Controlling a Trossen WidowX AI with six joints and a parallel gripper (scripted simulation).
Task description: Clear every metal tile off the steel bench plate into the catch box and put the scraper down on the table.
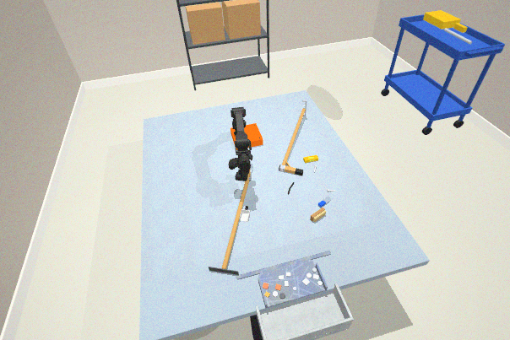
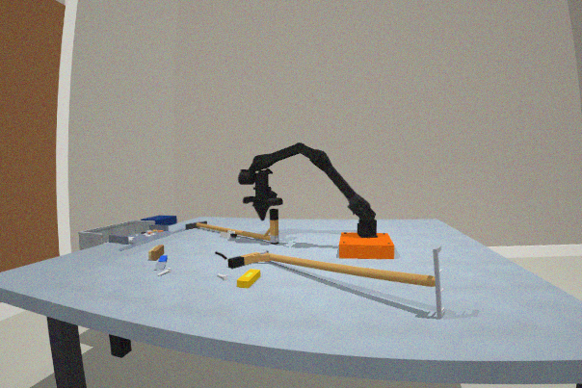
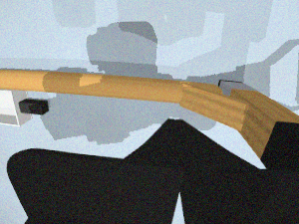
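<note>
The long scraper [image 1: 235, 231] [image 3: 115, 88] lies on the table. Its dark blade [image 1: 224, 271] is left of the steel plate, and its black-ended grip [image 2: 274, 215] stands up near the arm. My gripper [image 1: 241, 177] [image 2: 262, 219] [image 3: 173, 126] is shut and empty, pointing down above the table beside the upright grip. White tiles [image 1: 306, 281], orange tiles [image 1: 278, 287] and a dark tile [image 1: 282, 295] are spread over the steel plate [image 1: 301, 268]. The catch box [image 1: 312, 331] [image 2: 89, 240] is at the plate's far end; no tiles show in it.
A second wooden-handled tool [image 1: 294, 136] [image 2: 337, 269] with a rake-like head lies to one side. A white piece [image 1: 245, 216] [image 3: 9, 109] with a black knob is beside the scraper handle. A yellow block [image 1: 311, 159] [image 2: 249, 278] and a wooden block [image 1: 317, 214] [image 2: 156, 252] lie farther off.
</note>
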